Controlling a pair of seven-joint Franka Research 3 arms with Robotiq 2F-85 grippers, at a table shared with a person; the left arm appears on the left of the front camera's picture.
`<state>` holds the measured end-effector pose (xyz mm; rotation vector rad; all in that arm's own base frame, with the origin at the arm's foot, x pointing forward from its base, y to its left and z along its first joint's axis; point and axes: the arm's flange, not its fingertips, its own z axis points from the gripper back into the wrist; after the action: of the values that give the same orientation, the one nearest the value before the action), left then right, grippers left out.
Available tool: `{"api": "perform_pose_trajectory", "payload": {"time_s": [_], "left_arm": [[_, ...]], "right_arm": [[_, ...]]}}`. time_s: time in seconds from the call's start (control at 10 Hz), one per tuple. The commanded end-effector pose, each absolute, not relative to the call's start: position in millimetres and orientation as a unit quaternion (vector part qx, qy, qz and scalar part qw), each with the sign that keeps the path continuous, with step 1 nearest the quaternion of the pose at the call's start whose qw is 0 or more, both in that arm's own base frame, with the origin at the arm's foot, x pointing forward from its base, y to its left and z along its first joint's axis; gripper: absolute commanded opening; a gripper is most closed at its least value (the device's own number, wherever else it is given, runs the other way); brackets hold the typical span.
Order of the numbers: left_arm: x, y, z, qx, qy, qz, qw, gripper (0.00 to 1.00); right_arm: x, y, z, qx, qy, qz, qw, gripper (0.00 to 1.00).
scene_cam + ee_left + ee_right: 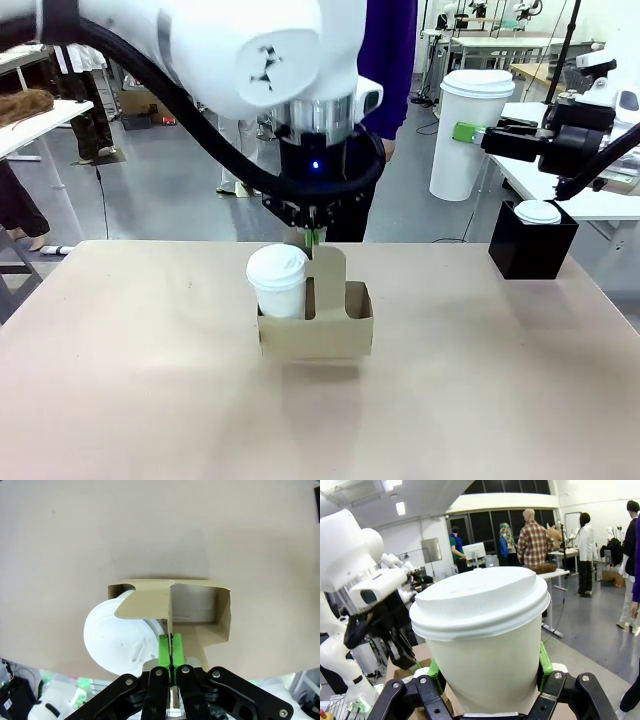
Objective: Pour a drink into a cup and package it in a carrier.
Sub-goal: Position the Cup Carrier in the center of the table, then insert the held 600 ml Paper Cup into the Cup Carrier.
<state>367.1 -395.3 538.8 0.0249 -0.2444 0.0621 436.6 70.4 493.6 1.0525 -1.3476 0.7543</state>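
Left gripper (pixel 171 641) pinches carrier (pixel 316 335) handle; right gripper (pixel 490 672) grips plain lidded cup (pixel 482 625).

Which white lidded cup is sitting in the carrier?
The centre cup, in the carrier's left compartment. The right gripper holds the raised cup; the third cup is at the black box.

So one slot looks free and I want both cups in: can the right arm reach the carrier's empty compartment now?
Probably yes. The empty compartment is open above, on the right gripper's side, though the left gripper, shut on the carrier's handle, crowds it.
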Motion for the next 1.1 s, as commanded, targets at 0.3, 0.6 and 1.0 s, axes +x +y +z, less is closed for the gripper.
{"api": "perform_pose_trajectory", "payload": {"time_s": [0.3, 0.6, 1.0], "left_arm": [[369.8, -408.8, 502.6, 0.028, -0.124, 0.022, 0.992, 0.02], [373.6, -407.2, 493.0, 0.024, -0.117, 0.039, 0.992, 0.02], [372.1, -413.9, 498.4, 0.023, -0.104, 0.011, 0.994, 0.02]], "right_arm": [[437.5, 72.2, 498.3, 0.454, -0.584, 0.327, 0.588, 0.80], [437.5, 72.2, 498.3, 0.454, -0.584, 0.327, 0.588, 0.80], [437.5, 72.2, 498.3, 0.454, -0.584, 0.327, 0.588, 0.80]]}}
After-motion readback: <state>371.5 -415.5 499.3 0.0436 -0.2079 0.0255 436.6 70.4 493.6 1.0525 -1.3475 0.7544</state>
